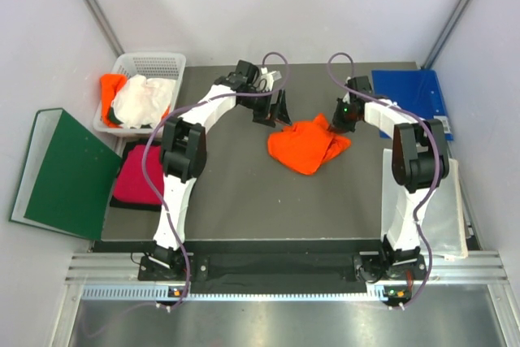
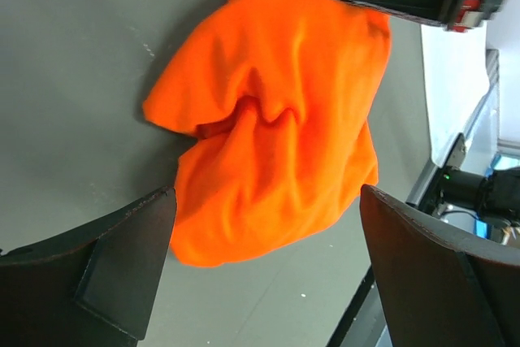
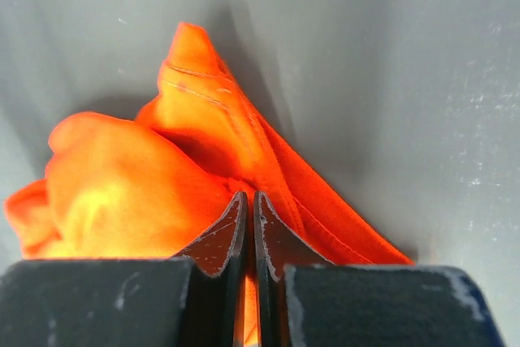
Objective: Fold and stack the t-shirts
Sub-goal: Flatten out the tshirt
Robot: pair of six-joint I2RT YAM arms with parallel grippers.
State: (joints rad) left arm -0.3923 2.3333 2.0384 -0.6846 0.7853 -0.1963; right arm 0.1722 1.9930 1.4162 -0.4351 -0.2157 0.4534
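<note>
The bright orange t-shirt lies crumpled mid-table. On its near side the dark table is bare as far as the arm bases, and this is the widest lane. Over the shirt's far-left edge the left gripper hangs with its fingers spread wide, blocking that approach. At the far-right corner the right gripper pinches the cloth with jaws closed, so that corner is taken. Only a narrow strip of table shows between the two grippers, beyond the shirt. Well left of the shirt sit a heaped white basket, a magenta t-shirt and a green binder. To the far right lies a blue folder.
</note>
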